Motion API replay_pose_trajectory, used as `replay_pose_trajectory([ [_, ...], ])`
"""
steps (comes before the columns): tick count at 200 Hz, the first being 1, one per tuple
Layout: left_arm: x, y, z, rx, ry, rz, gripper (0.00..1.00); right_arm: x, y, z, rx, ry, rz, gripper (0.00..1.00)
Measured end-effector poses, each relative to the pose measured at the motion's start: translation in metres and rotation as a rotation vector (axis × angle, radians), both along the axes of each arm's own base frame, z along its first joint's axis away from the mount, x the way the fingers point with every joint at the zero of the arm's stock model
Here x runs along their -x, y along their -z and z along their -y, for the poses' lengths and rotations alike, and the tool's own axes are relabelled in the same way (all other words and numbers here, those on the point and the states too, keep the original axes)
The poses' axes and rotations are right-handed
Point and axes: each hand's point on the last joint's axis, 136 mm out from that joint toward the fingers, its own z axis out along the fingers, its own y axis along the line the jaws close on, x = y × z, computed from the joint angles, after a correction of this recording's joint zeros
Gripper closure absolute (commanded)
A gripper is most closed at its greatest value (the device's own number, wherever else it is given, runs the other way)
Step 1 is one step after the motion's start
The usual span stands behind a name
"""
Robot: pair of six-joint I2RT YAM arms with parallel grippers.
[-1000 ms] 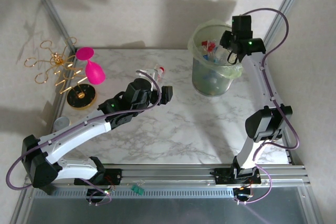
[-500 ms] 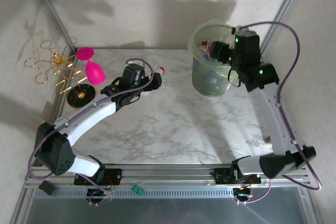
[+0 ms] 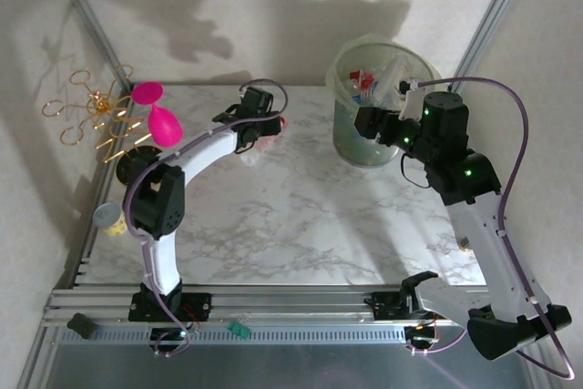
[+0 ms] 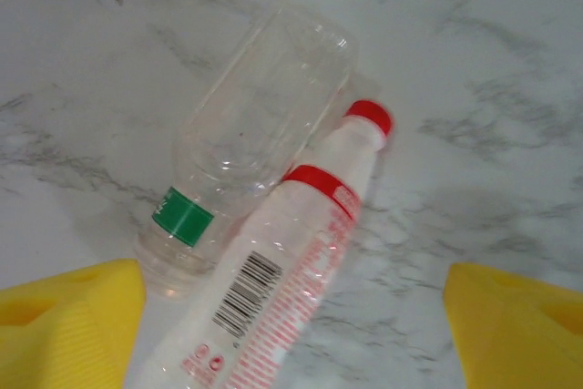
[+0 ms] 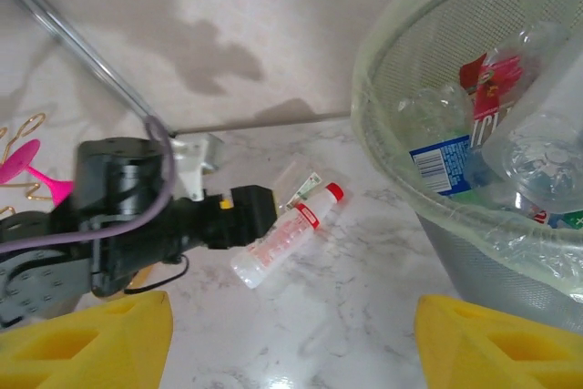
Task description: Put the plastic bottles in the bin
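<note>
Two plastic bottles lie side by side on the marble table: a clear one with a green label (image 4: 246,143) and a white one with a red cap (image 4: 301,252) (image 5: 287,234) (image 3: 284,122). My left gripper (image 4: 291,334) (image 3: 267,127) stands open, one yellow finger (image 4: 68,316) on each side of the pair, the white bottle's base between them. The bin (image 3: 364,145) (image 5: 392,166) stands at the back right with several bottles (image 5: 446,157) inside. My right gripper (image 5: 291,343) (image 3: 364,121) hangs open and empty beside the bin's near left side.
A pink goblet (image 3: 159,117) and a gold wire stand (image 3: 96,120) are at the back left. A small capped pot (image 3: 109,218) sits at the table's left edge. Metal frame posts rise at both back corners. Bare marble lies between the arms.
My left arm has stretched out to the two bottles at the back and its fingers have narrowed a little. My right gripper has opened and drawn back from above the bin.
</note>
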Motion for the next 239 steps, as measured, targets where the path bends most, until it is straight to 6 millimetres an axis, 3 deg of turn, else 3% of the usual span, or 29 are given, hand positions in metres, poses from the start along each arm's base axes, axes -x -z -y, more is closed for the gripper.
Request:
replay_pose_trajectory([
  [25, 0.003, 0.028, -0.006, -0.091, 0.022, -0.068, 0.20, 0.004, 0.003, 0.000, 0.003, -0.007, -0.003, 0.28],
  [74, 0.007, 0.043, -0.010, -0.132, 0.038, -0.108, 0.18, 0.007, 0.007, -0.002, 0.002, -0.026, -0.014, 0.28],
  [131, 0.012, 0.087, -0.008, -0.157, 0.053, -0.200, 0.24, 0.008, 0.009, -0.006, -0.016, -0.044, -0.031, 0.27],
  [193, 0.016, 0.090, 0.002, -0.158, 0.076, -0.203, 0.33, 0.009, 0.005, -0.010, -0.066, -0.053, -0.045, 0.27],
  [239, 0.018, 0.113, 0.009, -0.176, 0.089, -0.240, 0.41, 0.011, 0.003, -0.014, -0.086, -0.069, -0.048, 0.27],
])
